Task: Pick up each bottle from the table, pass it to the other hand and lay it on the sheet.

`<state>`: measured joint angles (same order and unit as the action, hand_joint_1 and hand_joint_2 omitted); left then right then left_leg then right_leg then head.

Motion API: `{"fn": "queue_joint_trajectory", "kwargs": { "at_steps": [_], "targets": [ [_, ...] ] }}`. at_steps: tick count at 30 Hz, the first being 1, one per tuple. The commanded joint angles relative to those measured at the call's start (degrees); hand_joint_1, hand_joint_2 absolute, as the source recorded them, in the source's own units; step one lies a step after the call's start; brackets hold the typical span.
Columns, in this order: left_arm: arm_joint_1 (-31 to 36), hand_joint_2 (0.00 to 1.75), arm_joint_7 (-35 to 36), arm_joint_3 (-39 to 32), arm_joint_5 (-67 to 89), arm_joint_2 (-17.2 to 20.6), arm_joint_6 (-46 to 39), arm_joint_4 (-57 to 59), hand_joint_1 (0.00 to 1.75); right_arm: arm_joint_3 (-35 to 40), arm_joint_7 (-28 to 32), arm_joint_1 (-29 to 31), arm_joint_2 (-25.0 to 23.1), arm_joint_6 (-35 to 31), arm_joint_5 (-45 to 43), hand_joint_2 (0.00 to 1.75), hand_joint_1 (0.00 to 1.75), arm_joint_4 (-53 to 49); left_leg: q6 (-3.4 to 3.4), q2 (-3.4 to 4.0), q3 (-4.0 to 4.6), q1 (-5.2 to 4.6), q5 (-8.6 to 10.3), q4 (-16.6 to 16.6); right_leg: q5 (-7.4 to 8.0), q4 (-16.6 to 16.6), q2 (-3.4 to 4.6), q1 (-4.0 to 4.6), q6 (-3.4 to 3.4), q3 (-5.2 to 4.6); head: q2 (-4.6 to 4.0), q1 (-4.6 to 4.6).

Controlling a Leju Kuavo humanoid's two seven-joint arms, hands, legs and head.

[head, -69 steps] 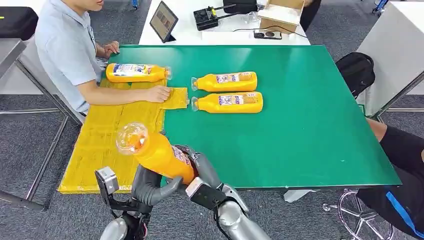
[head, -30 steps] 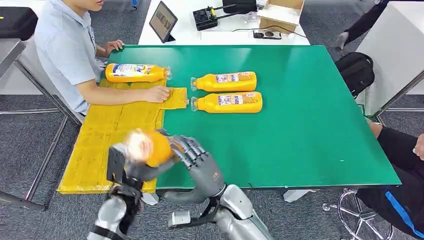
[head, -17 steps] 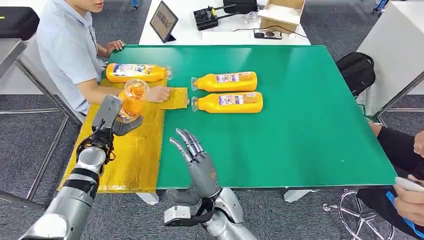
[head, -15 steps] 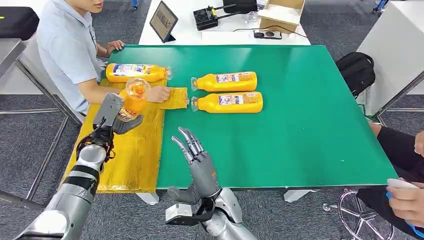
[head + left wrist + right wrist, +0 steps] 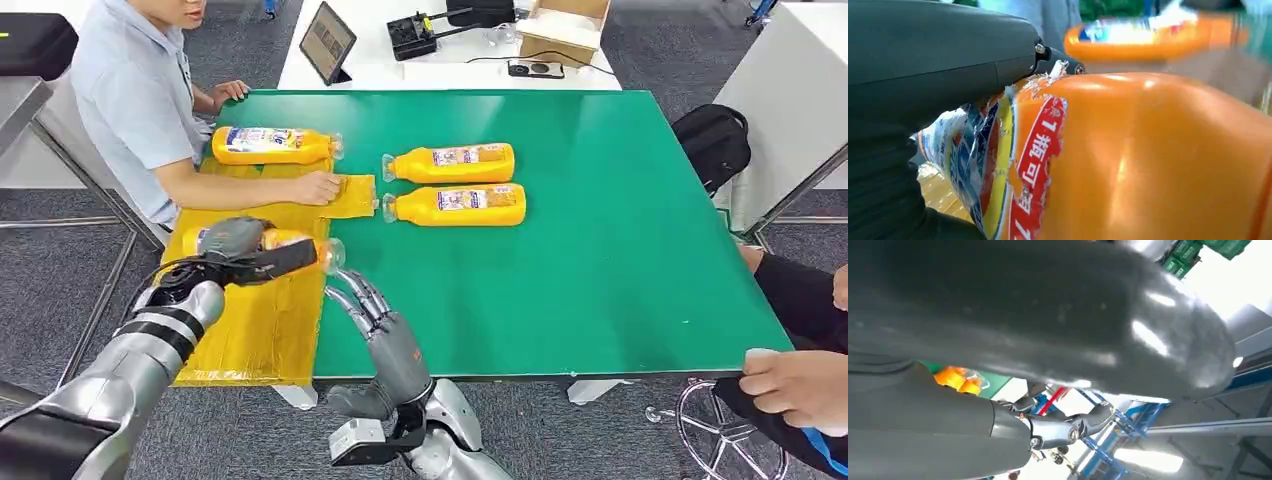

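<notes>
My left hand grips an orange bottle that lies on its side over the yellow sheet, its clear cap end toward the green table. Close up in the left wrist view, that bottle has a torn label and my finger lies across it. My right hand is open, fingers spread, above the table's front edge just right of the sheet. Another bottle lies at the sheet's far end. Two more bottles lie side by side on the green table.
A person sits at the table's left, a forearm and hand resting on the sheet's far part. A white desk with a tablet and a box stands behind. Another person's hand shows at the lower right. A black bag sits right of the table.
My left hand took the bottle from my right hand, carried it out over the sheet and tipped it from upright to lying on its side. My right hand opened and rose.
</notes>
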<state>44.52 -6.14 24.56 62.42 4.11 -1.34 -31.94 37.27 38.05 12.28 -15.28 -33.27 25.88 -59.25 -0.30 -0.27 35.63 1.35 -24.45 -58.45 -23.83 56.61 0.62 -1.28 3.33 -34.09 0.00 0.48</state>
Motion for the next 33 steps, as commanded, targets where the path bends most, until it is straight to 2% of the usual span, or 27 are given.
{"fn": "queue_joint_trajectory", "kwargs": {
  "at_steps": [1, 13, 14, 15, 17, 18, 27, 33],
  "targets": [
    [7.3, 1.75, 0.7, 5.2, -0.3, -1.1, 5.8, 12.0, 1.75, 2.7, 1.9, 2.1, 2.1, 1.3, -2.4, 0.00, 0.00, 1.0, 0.07, -0.06, -0.08, 0.03, -0.04, 0.0, -0.05, 0.0, -0.12, 0.07, -0.12, 0.13, 0.00, 0.02],
    [11.6, 1.75, 4.4, 6.0, 0.4, -4.5, 17.2, 16.3, 1.75, 3.3, 1.9, 3.8, 1.3, 3.0, -4.7, 0.00, 0.00, 3.9, 0.10, -0.13, -0.13, 0.04, -0.05, 0.0, -0.08, 0.0, -0.21, 0.08, -0.14, 0.20, 0.00, 0.00],
    [11.8, 1.75, 4.1, 5.9, 0.2, -4.8, 17.5, 16.2, 1.41, 3.6, 1.9, 4.0, 1.3, 2.9, -4.8, 0.00, 0.00, 4.0, 0.12, -0.10, -0.17, 0.03, -0.06, 0.0, -0.09, 0.0, -0.19, 0.09, -0.17, 0.23, 0.00, 0.00],
    [11.8, 1.75, 4.0, 5.8, 0.1, -4.9, 17.6, 16.2, 1.15, 3.7, 1.9, 4.0, 1.3, 2.8, -4.8, 0.00, 0.00, 4.0, 0.08, -0.10, -0.10, 0.04, -0.03, 0.0, -0.05, 0.0, -0.16, 0.07, -0.12, 0.16, 0.00, 0.00],
    [12.1, 1.75, 3.2, 4.3, -1.7, -5.3, 20.0, 16.7, 0.24, 4.2, 1.9, 4.1, 1.5, 2.8, -5.4, 0.00, 0.00, 3.8, 0.05, -0.07, -0.06, 0.02, -0.01, 0.0, -0.02, 0.0, -0.10, 0.05, -0.08, 0.11, 0.00, 0.00],
    [12.1, 1.75, 2.5, 3.5, -2.7, -5.3, 20.8, 16.7, 0.00, 4.5, 1.9, 4.2, 1.6, 2.6, -5.7, 0.00, 0.00, 3.7, 0.08, -0.05, -0.13, 0.03, -0.04, 0.0, -0.05, 0.0, -0.11, 0.06, -0.13, 0.18, 0.00, 0.00],
    [13.3, 1.75, -3.4, -1.6, -10.4, -4.8, 28.1, 16.4, 0.00, 8.3, 1.9, 5.1, 2.9, 0.4, -8.7, 0.00, 0.00, 3.8, 0.05, 0.00, -0.06, 0.04, -0.01, 0.0, 0.00, 0.0, -0.05, 0.07, -0.10, 0.11, 0.00, 0.00],
    [12.7, 1.75, -6.9, 0.2, -10.2, -4.0, 24.1, 14.4, 0.00, 9.2, 1.9, 4.8, 3.3, 0.8, -10.6, 0.00, 0.00, 3.3, 0.08, 0.05, -0.14, 0.01, -0.03, 0.0, -0.02, 0.0, -0.02, 0.04, -0.11, 0.17, 0.00, -0.02]
  ]
}}
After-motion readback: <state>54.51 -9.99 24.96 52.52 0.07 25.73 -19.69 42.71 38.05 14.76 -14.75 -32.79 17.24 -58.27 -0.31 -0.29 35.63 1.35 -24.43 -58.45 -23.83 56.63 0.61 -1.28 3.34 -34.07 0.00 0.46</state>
